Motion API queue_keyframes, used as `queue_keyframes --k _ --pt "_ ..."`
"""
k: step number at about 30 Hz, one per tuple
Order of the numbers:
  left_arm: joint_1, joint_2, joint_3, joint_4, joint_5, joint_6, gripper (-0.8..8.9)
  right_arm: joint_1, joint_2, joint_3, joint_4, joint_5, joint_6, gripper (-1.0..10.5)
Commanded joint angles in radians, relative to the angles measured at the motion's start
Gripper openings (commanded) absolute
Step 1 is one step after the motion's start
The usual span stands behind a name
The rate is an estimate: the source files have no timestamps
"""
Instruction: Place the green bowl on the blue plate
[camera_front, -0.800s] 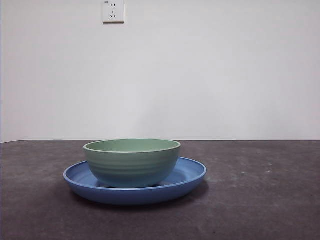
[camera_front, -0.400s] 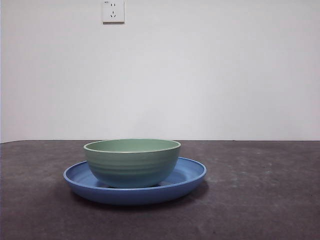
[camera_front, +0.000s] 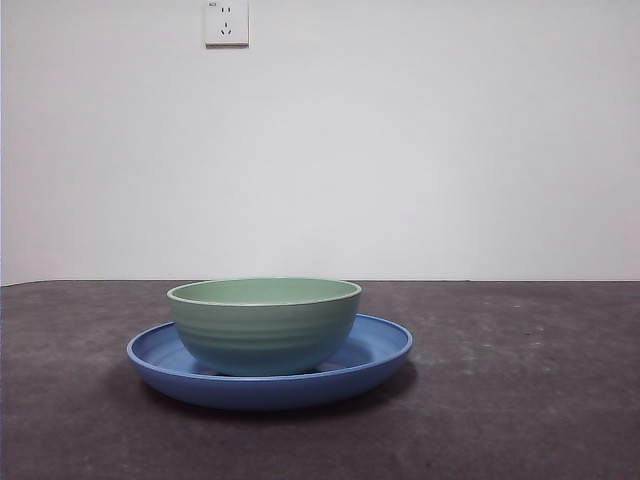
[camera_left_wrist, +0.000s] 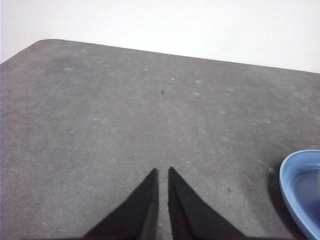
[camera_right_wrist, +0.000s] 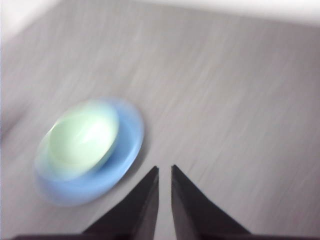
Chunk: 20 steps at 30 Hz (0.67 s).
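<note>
The green bowl (camera_front: 264, 323) stands upright inside the blue plate (camera_front: 372, 352) on the dark table, left of centre in the front view. The blurred right wrist view shows the bowl (camera_right_wrist: 84, 134) on the plate (camera_right_wrist: 127, 145) from above, well away from my right gripper (camera_right_wrist: 164, 171), which is shut and empty. My left gripper (camera_left_wrist: 162, 172) is shut and empty above bare table, with an edge of the plate (camera_left_wrist: 295, 182) off to one side. Neither gripper shows in the front view.
A white wall with a power socket (camera_front: 227, 22) stands behind the dark grey table (camera_front: 520, 400). The table's far edge and a rounded corner (camera_left_wrist: 40, 44) show in the left wrist view.
</note>
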Motion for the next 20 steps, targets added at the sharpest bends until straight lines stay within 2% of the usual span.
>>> queue_keyframes --k 1,3,6,12,20 --pt "-0.002 -0.002 -0.02 0.014 -0.005 -0.006 0.3 -0.046 -0.114 -0.222 0.272 0.044 -0.031 0.4" --pt "-0.002 -0.002 -0.02 0.014 -0.005 -0.006 0.3 -0.08 -0.198 -0.379 0.432 0.115 -0.034 0.4" --pt "-0.002 -0.002 -0.02 0.014 -0.005 -0.006 0.3 -0.119 -0.304 -0.558 0.567 0.125 -0.029 0.4" --pt "-0.002 -0.002 -0.02 0.014 -0.005 -0.006 0.3 -0.148 -0.468 -0.766 0.611 0.158 -0.036 0.4" --pt "-0.002 -0.002 -0.02 0.014 -0.005 -0.006 0.3 -0.173 -0.58 -0.9 0.612 0.198 -0.028 0.4"
